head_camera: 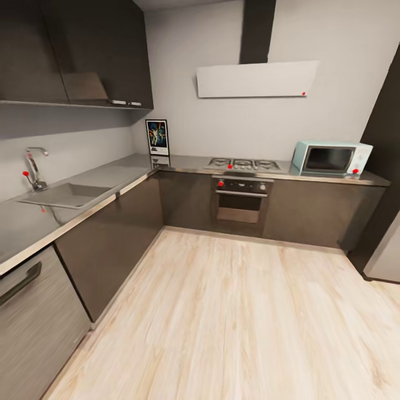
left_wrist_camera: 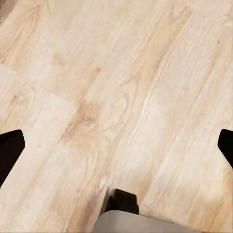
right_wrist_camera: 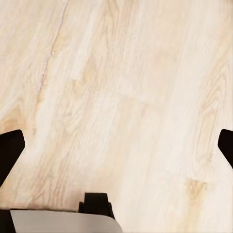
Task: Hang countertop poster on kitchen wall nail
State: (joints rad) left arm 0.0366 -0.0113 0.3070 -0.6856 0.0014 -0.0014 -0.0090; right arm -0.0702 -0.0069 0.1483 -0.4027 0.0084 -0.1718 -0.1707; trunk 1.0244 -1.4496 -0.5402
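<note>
The poster (head_camera: pixel 157 138) stands upright in the far corner of the light-grey kitchen countertop (head_camera: pixel 105 178), leaning against the back wall, with its black frame, white border and dark blue picture facing me. It is far from me across the wooden floor. My left gripper (left_wrist_camera: pixel 116 145) hangs open over bare floor planks, its black fingertips (left_wrist_camera: pixel 9 150) wide apart at the frame's edges. The right gripper (right_wrist_camera: pixel 116 145) is likewise open above the floor, with nothing between its fingertips (right_wrist_camera: pixel 9 150).
A sink (head_camera: pixel 64 195) with a tap (head_camera: pixel 34 166) sits in the left run of worktop. The gas hob (head_camera: pixel 243 164) and oven (head_camera: pixel 240 199) are at the back, a pale blue microwave (head_camera: pixel 331 158) to their right. Wall cabinets (head_camera: pixel 78 53) hang above left. Wooden floor (head_camera: pixel 233 311) lies ahead.
</note>
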